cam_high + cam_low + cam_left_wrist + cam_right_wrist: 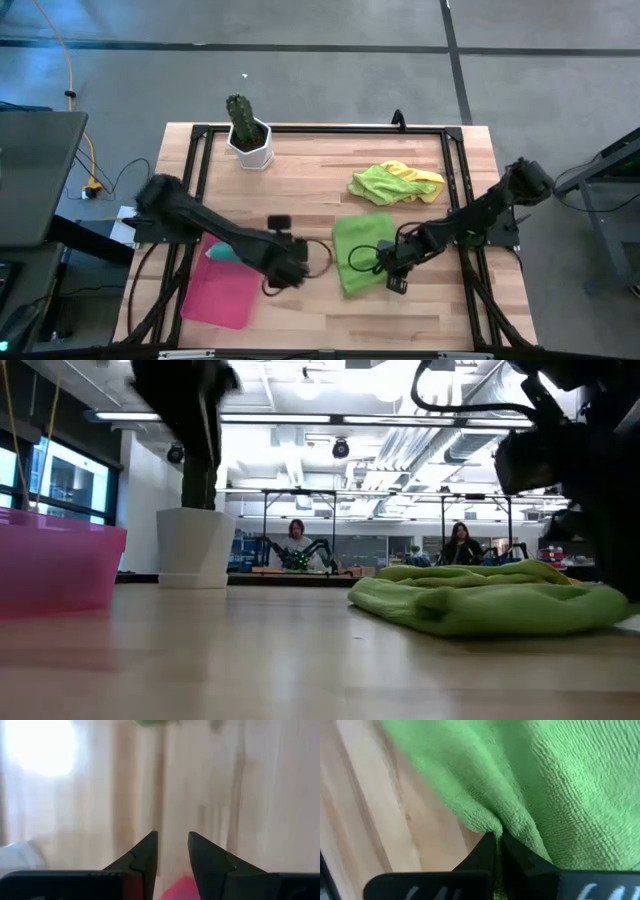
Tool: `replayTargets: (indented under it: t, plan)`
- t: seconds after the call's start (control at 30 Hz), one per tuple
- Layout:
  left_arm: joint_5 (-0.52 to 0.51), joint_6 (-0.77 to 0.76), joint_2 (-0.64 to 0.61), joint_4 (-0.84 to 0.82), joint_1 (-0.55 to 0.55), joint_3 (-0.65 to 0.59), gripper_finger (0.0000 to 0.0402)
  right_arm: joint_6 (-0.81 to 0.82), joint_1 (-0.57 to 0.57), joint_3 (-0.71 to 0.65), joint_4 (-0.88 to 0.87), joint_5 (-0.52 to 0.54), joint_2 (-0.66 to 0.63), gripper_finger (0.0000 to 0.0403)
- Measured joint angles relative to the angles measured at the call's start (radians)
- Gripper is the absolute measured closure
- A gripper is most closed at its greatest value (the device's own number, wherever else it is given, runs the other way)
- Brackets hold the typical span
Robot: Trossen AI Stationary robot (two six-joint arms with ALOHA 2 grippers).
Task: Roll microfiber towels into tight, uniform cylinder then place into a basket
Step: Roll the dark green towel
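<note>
On the table's left side, the basket (222, 296) lies flat w/ a teal towel (222, 253) at its far edge, partly hidden by the left arm. Can't tell if it's rolled. That looks like the only towel delivered so far, so roughly a quarter done at best.

Left gripper (292, 272) hangs just beside the basket's right edge, over bare wood between the basket and the green towel (362, 252). Jaws stand a little apart w/ nothing between them in the left wrist view; a sliver of pink shows under the fingertips.

Right gripper (385, 262) is down at the green towel's right edge. Right wrist view shows the jaws pressed together, pinching a fold of that towel's hem (492, 827). From above the towel lies mostly flat, w/ some bunching along the right side, and low view shows it as a loose lumpy heap, not a cylinder. So, as I read it, rolling on this one is only starting or being set up.

Further back, near the table's far right, a lime green towel (378, 183) and a yellow towel (418, 178) sit crumpled together, touching, untouched by either arm. Still left: roll the green one tight, drop it in the basket, then separate, roll and place those two.
</note>
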Motion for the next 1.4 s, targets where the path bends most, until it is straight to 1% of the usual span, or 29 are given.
replayTargets:
  t: [0.07,0.13,0.17,0.23,0.3,0.37,0.43,0.47,0.5,0.57,0.63,0.67,0.77,0.8,0.87,0.93,1.0,1.07,1.1,1.13,1.2,1.27,1.33,1.4]
  plan:
    - [-0.045,-0.049,-0.096,0.041,-0.02,-0.046,0.0302,-0.02,-0.001,0.0,0.002,0.015,-0.01,0.0401]
    - [-0.09,-0.104,-0.202,0.115,-0.051,-0.128,0.0302,-0.049,-0.001,0.0,0.033,0.02,-0.012,0.0401]
    - [-0.125,-0.129,-0.249,0.174,-0.064,-0.177,0.0303,-0.065,-0.003,0.0,0.036,0.022,-0.014,0.0401]
    - [-0.167,-0.144,-0.339,0.381,-0.078,-0.283,0.0303,-0.088,-0.016,0.0,0.052,0.023,-0.016,0.0401]
    - [-0.184,-0.094,-0.385,0.592,-0.076,-0.396,0.0303,-0.092,-0.034,0.001,0.076,0.025,-0.016,0.0401]
    - [-0.182,0.017,-0.39,0.858,-0.067,-0.487,0.0302,-0.089,-0.051,0.001,0.095,0.031,-0.016,0.0401]
    - [-0.148,0.129,-0.383,1.012,-0.054,-0.554,0.03,-0.071,-0.061,0.003,0.131,0.029,-0.004,0.0401]
    - [-0.115,0.169,-0.358,1.104,-0.045,-0.568,0.0297,-0.056,-0.06,0.002,0.132,0.03,-0.003,0.0401]
    - [-0.077,0.196,-0.337,1.154,-0.033,-0.584,0.0294,-0.038,-0.06,0.002,0.146,0.034,0.002,0.0401]
    - [-0.028,0.236,-0.282,1.167,-0.019,-0.605,0.0285,-0.005,-0.057,0.003,0.193,0.042,0.019,0.0401]
    - [0.062,0.279,-0.205,1.219,0.006,-0.598,0.0271,0.024,-0.049,0.002,0.211,0.047,0.025,0.0401]
    - [0.09,0.297,-0.181,1.222,0.014,-0.6,0.0263,0.032,-0.048,0.002,0.246,0.049,0.035,0.0401]
    - [0.153,0.368,-0.071,1.276,0.035,-0.574,0.0241,0.064,-0.04,0.002,0.265,0.062,0.039,0.0401]
    - [0.152,0.401,-0.056,1.239,0.037,-0.573,0.0234,0.073,-0.041,0.003,0.288,0.063,0.047,0.0401]
    - [0.146,0.467,0.007,1.262,0.04,-0.53,0.0224,0.089,-0.043,0.003,0.28,0.062,0.049,0.0401]
    - [0.141,0.531,0.025,1.242,0.044,-0.521,0.0217,0.11,-0.044,0.003,0.312,0.061,0.06,0.0401]
    - [0.148,0.594,0.077,1.273,0.048,-0.494,0.0214,0.132,-0.045,0.002,0.287,0.056,0.061,0.0401]
    - [0.15,0.637,0.094,1.247,0.053,-0.497,0.0214,0.158,-0.05,0.003,0.311,0.045,0.078,0.0401]
    - [0.149,0.654,0.115,1.252,0.055,-0.485,0.0214,0.17,-0.051,0.005,0.296,0.044,0.081,0.0401]
    - [0.16,0.663,0.138,1.279,0.061,-0.469,0.0214,0.178,-0.051,0.002,0.28,0.039,0.079,0.0401]
    - [0.167,0.671,0.144,1.241,0.069,-0.472,0.0213,0.189,-0.051,0.003,0.317,0.034,0.101,0.0401]
    - [0.167,0.671,0.184,1.265,0.08,-0.445,0.0213,0.199,-0.051,0.002,0.288,0.029,0.104,0.0401]
    - [0.156,0.668,0.176,1.248,0.087,-0.446,0.0213,0.203,-0.051,0.004,0.334,0.019,0.131,0.0401]
    - [0.175,0.655,0.2,1.267,0.096,-0.432,0.0213,0.201,-0.046,0.002,0.311,0.017,0.131,0.0401]
